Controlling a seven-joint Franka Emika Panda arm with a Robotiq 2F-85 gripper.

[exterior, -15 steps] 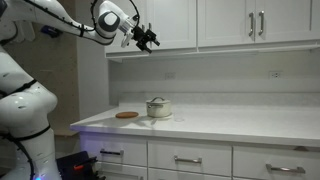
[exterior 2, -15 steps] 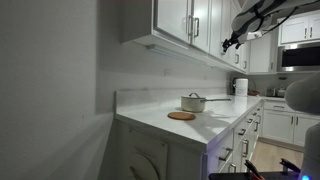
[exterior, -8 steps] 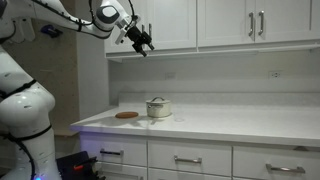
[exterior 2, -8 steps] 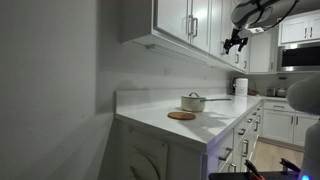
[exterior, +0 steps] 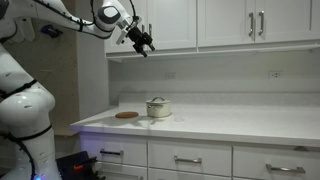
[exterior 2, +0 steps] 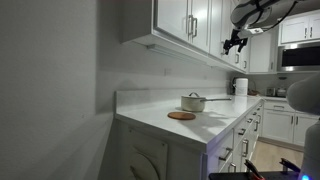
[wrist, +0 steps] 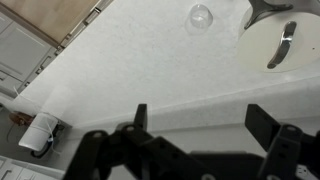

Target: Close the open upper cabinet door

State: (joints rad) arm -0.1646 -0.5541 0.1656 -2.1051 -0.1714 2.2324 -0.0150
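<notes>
The black two-finger claw [exterior: 142,43] slid slightly left and down a second ago and has since stopped. It hangs by the lower corner of the tall white recessed-panel upper cabinet door [exterior: 170,20]. The wrist view shows its fingers spread wide, holding nothing. The door looks about flush with its neighbours — so closing seems nearly done, though I can't make out any leftover gap.

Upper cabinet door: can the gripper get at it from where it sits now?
Probably yes. The gripper hangs by the lower edge of the upper cabinet door, nothing between them; the pot sits well below. Contact unclear.
</notes>
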